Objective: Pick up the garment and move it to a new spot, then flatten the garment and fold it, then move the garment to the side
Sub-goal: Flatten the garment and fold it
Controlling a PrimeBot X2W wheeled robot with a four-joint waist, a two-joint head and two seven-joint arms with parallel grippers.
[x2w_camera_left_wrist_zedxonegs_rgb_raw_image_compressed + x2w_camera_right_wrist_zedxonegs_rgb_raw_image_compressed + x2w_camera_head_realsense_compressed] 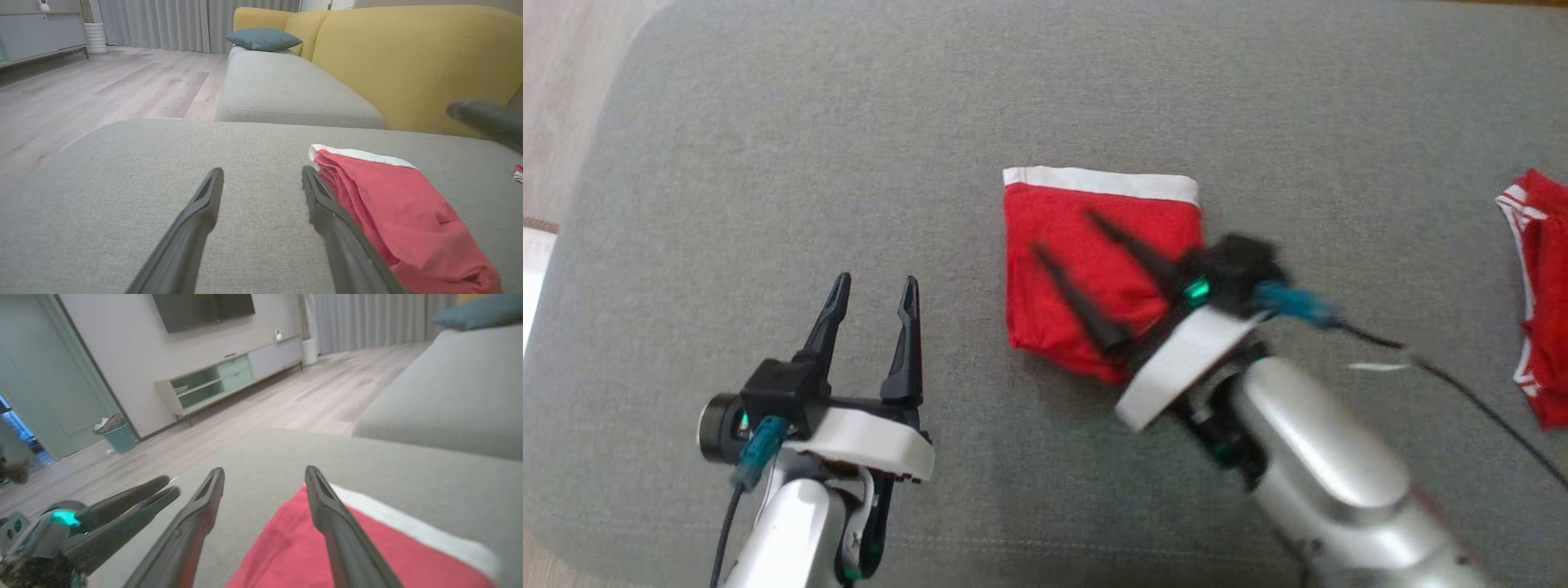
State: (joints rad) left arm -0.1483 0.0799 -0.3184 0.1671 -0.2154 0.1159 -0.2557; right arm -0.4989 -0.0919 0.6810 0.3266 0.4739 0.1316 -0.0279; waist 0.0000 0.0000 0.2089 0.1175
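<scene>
The garment (1094, 261) is red with a white band along its far edge, folded into a compact square on the grey cushion (849, 122). My right gripper (1062, 237) hovers open over it, fingers spread above the red cloth with nothing between them. In the right wrist view the garment (294, 547) lies under my right gripper (263, 471). My left gripper (874, 284) stands open on the cushion to the garment's left, holding nothing. From the left wrist, the garment (400, 208) sits just right of my left gripper (261, 171).
A second red piece with white trim (1539, 286) lies at the cushion's right edge. A black cable (1462, 384) trails from the right wrist. A yellow sofa back (408, 61) and a teal pillow (263, 38) stand beyond. Wooden floor (102, 90) lies past the cushion's left edge.
</scene>
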